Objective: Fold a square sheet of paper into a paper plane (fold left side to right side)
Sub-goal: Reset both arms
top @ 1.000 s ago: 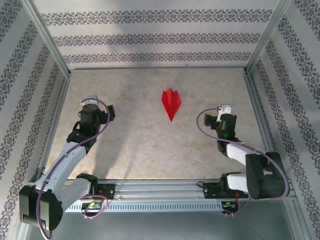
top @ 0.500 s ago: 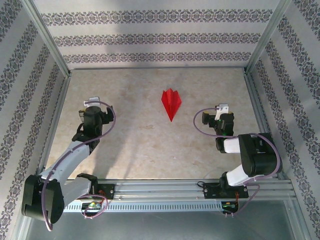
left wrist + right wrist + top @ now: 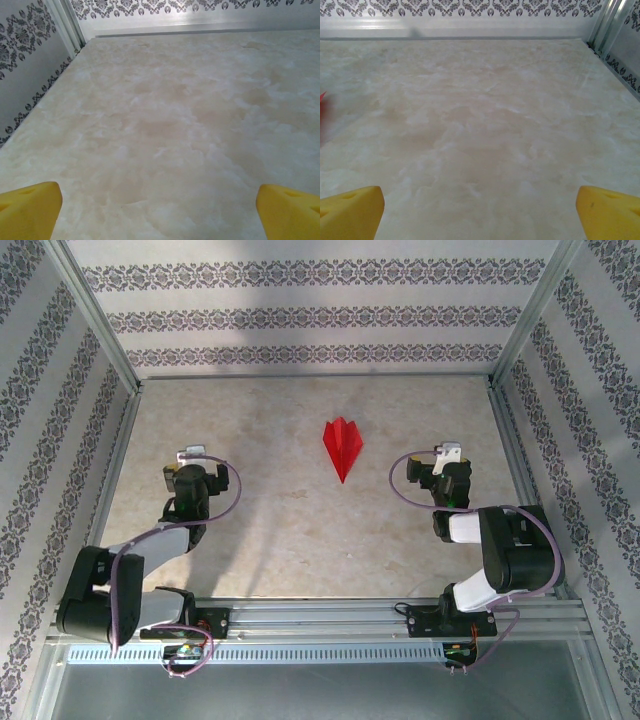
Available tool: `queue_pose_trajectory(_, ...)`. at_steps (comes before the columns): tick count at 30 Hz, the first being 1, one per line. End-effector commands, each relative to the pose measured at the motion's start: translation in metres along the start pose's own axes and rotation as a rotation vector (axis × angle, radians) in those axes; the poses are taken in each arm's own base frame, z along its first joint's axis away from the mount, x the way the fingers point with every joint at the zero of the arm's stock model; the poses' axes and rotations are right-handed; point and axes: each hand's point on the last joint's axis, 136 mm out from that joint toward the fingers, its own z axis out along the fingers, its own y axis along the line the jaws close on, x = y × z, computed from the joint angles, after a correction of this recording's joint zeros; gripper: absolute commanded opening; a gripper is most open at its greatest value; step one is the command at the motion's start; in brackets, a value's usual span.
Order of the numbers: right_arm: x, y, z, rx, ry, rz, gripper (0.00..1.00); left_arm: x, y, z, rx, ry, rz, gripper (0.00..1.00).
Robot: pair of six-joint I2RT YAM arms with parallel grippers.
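Top external view. The paper plane [image 3: 343, 448] lies flat on the bench [image 3: 260, 540], a little beyond the middle of it. It is bright red, a narrow dart with crease ridges along its length. The pointed nose faces the near edge and the arm bases; the broader notched tail faces the far wall. Nothing touches it.

The left gripper [image 3: 190, 465] hangs over the left part of the bench, well apart from the plane. The right gripper [image 3: 447, 468] hangs over the right part, nearer to the plane than the left one but also clear of it. The plane lies between the two, slightly farther out than both.

Left wrist view: yellow fingertips [image 3: 30, 210] sit in the two bottom corners, spread wide, with bare marbled beige bench between them. This gripper is released and grasps nothing.

Right wrist view: same picture, yellow fingertips [image 3: 351, 212] far apart in the bottom corners, bare bench between. Also released and empty. A blurred red sliver [image 3: 321, 97] shows at the left edge of this view.

Patterned wallpaper panels [image 3: 300, 315] enclose the bench on three sides.
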Motion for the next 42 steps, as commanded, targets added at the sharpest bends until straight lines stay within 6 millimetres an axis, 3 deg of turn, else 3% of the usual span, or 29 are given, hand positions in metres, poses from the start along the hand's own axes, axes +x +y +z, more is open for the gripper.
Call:
queue_pose_trajectory(1,-0.012,0.002,0.002,-0.013,-0.039,0.021,0.98,-0.016,0.001,0.004,0.013,-0.095,-0.013,1.0)
queue_pose_trajectory(20,-0.013,0.002,0.002,-0.014,-0.039,0.021,0.98,0.007,-0.019,0.018,0.123,-0.166,0.026,1.0)
queue_pose_trajectory(30,-0.013,0.002,0.002,-0.013,-0.041,0.02,0.98,0.013,-0.03,0.003,0.214,-0.257,0.038,1.0)
queue_pose_trajectory(33,-0.013,0.002,0.002,-0.013,-0.042,0.019,0.98,0.013,-0.028,0.009,0.194,-0.226,0.035,1.0)
queue_pose_trajectory(38,-0.013,0.002,0.002,-0.013,-0.04,0.019,0.98,0.016,-0.019,0.041,0.168,-0.058,-0.005,1.0)
queue_pose_trajectory(42,-0.013,0.002,0.002,-0.013,-0.041,0.018,0.98,0.018,-0.015,0.044,0.185,-0.042,-0.04,1.0)
